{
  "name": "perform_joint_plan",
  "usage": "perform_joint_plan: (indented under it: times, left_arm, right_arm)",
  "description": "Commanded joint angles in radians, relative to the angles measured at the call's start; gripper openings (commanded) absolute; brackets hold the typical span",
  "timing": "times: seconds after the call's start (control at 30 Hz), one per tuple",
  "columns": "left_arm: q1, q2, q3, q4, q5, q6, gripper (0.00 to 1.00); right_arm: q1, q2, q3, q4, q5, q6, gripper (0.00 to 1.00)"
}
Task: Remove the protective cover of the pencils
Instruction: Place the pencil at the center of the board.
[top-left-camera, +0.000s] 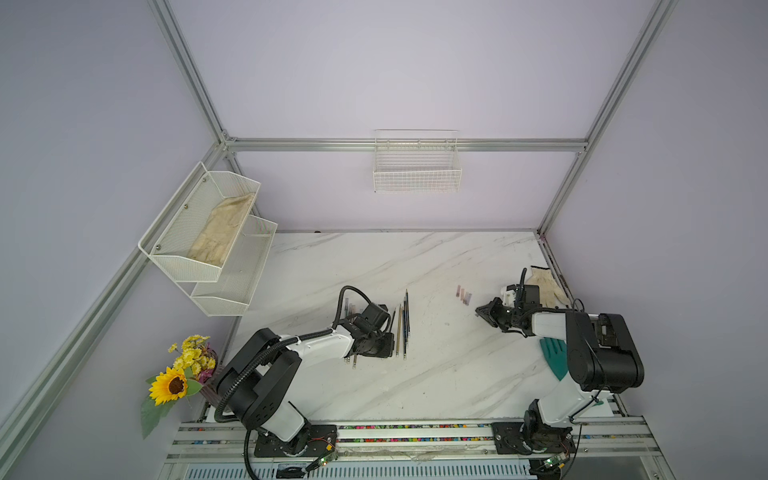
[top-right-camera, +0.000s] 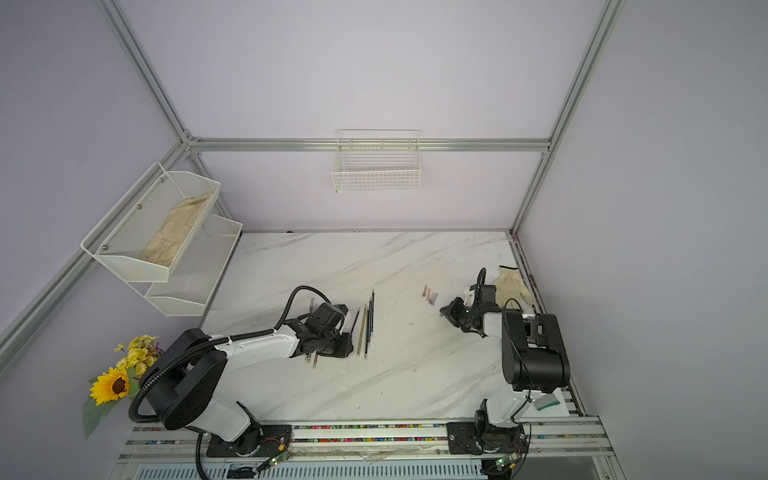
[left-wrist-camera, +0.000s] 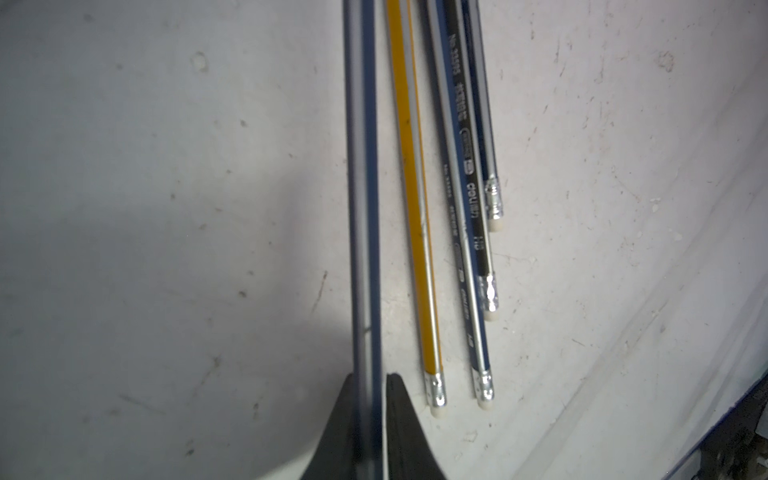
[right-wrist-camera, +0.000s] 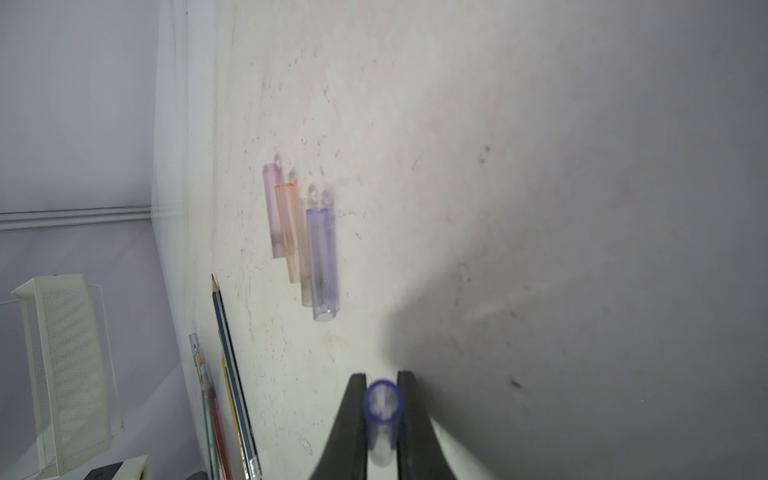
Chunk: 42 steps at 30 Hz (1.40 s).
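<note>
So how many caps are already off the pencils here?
5. Four lie side by side on the table: pink cap, orange cap, pale cap, purple cap. The right gripper holds the blue cap. More may be hidden.

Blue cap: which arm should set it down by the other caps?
Right. The right hand is shut on the blue cap, and the four loose caps lie just ahead of it. The left hand is at the pencils, one between its fingers.
</note>
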Motion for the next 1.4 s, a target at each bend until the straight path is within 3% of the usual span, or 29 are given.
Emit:
perform_joint_plan:
  times: [0.0, 0.3, 0.73, 1.37]
  left_arm:
    - [0.004, 0.002, 0.0, 0.025, 0.016, 0.019, 0.2]
    - [0.004, -0.005, 0.011, 0.016, 0.016, 0.02, 0.22]
    - [0.011, -0.123, 0.035, -0.076, -0.028, 0.039, 0.23]
    - [0.049, -0.179, 0.012, -0.095, -0.015, 0.056, 0.23]
  right_arm:
    - [-0.006, 0.006, 0.007, 0.033, -0.013, 0.01, 0.0]
    - [-0.005, 0.014, 0.023, 0.016, 0.009, -0.001, 0.0]
    - [-0.006, 0.087, 0.045, 0.047, -0.009, 0.008, 0.08]
    - [-0.005, 0.094, 0.057, 0.027, -0.022, -0.021, 0.27]
